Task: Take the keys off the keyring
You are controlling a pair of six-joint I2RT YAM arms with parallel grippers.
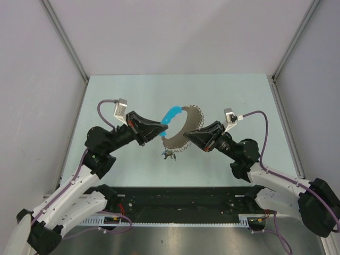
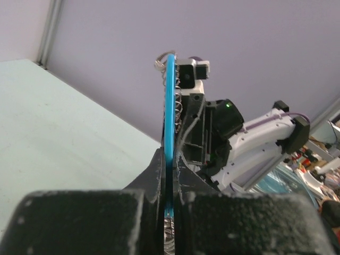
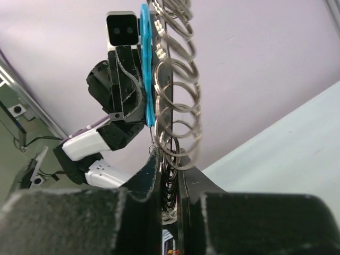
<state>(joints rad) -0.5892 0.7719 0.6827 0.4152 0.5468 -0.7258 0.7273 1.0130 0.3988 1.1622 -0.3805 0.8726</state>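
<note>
A big loop hangs in the air between my two grippers. One part is a bright blue plastic arc [image 1: 171, 116]. The rest is a broad, flat grey-brown crescent with many small silvery rings [image 1: 187, 127] along its outer edge, the keyring part. My left gripper [image 1: 158, 128] is shut on the blue piece, which shows edge-on in the left wrist view [image 2: 170, 106] between the fingers [image 2: 171, 162]. My right gripper [image 1: 187, 139] is shut on the silvery rings [image 3: 178, 106], pinched between its fingers [image 3: 170, 162]. A small silvery bunch, seemingly the keys [image 1: 169, 154], sits below the loop; I cannot tell whether it hangs or lies on the table.
The pale green table [image 1: 133, 95] is walled by grey panels at the left, back and right. A black rail [image 1: 175, 199] runs along the near edge between the arm bases. The right arm [image 2: 249, 143] fills the background of the left wrist view.
</note>
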